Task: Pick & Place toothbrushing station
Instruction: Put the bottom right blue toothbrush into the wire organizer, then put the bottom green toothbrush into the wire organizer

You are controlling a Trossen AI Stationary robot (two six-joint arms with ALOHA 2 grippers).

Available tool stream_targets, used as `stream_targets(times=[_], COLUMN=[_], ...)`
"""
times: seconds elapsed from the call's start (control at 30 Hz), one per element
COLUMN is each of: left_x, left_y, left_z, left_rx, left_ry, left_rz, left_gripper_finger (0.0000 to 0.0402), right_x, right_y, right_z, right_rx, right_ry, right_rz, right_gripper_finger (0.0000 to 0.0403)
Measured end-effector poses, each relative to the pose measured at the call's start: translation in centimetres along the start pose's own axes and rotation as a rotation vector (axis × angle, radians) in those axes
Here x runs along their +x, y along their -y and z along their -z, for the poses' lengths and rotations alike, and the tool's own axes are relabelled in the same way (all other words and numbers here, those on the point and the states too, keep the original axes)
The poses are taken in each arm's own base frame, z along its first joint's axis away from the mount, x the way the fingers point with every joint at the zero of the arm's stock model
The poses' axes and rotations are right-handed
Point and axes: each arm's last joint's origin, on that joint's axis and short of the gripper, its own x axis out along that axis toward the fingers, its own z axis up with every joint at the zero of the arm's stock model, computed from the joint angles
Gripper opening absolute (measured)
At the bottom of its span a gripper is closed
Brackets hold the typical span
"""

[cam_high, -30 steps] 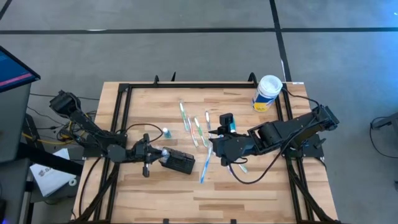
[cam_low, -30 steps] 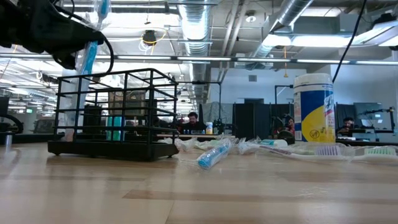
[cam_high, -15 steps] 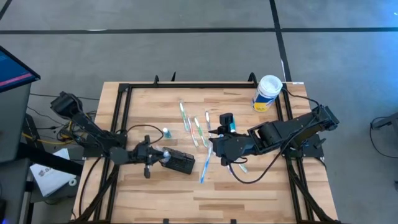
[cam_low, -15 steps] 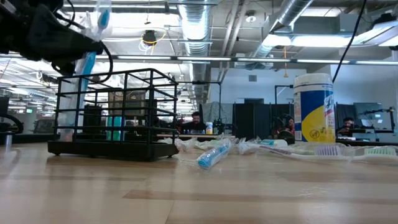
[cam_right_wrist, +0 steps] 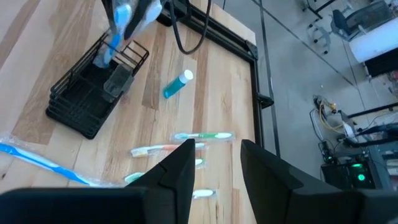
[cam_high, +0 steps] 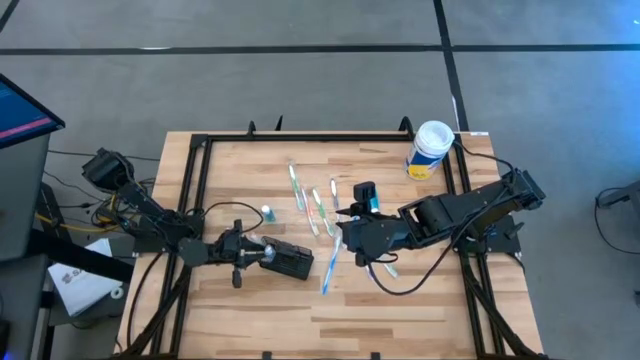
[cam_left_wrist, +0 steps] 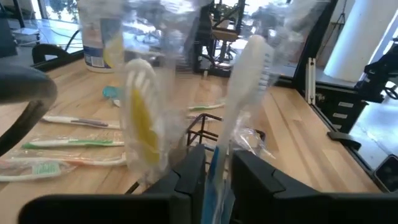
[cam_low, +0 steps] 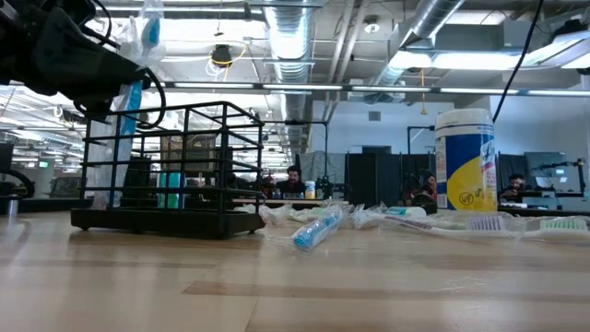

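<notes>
Black wire toothbrushing station (cam_high: 289, 261) sits just beside the left gripper (cam_high: 262, 255), which is letting go of one wrapped toothbrush (cam_left_wrist: 239, 93). Right gripper (cam_high: 345, 237), fingers parted and empty, hovers beyond one loose blue toothbrush (cam_high: 329, 270).

Evenly and brightly lit from above, with only soft, short shadows under the dark arms on the pale wooden table (cam_high: 400, 300). Strong glare from ceiling strip lights (cam_low: 479, 57) in the low view, washing out the upper room. Sharp on the black wire rack (cam_low: 171, 171); softer on the far room. Heavy blur up close in the left wrist view: clear-wrapped white toothbrush (cam_left_wrist: 245, 81) smeared, crinkled plastic wrap flaring white. Daylight bloom from far windows there. Right wrist view clear, slightly bowed at the edges.
</notes>
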Motion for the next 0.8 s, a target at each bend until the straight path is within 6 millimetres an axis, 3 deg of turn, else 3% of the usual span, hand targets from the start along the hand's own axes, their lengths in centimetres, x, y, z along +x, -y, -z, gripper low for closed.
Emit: stream_targets(times=[0.33,0.8], left_x=[-0.3,-0.6], left_y=[0.2,0.2], left_z=[-0.9,-1.5], left_rx=[-0.033,-0.044], left_ry=[0.023,0.045], left_rz=[0.091,0.124], left_gripper_finger=[0.0127,0.0129], right_x=[0.1,0.1], right_y=[0.0,-0.4], right_z=[0.7,1.6], right_rx=[0.050,0.133], right_ry=[-0.063,-0.139], right_rz=[-0.007,-0.088], right_gripper_finger=[0.0119,0.0119])
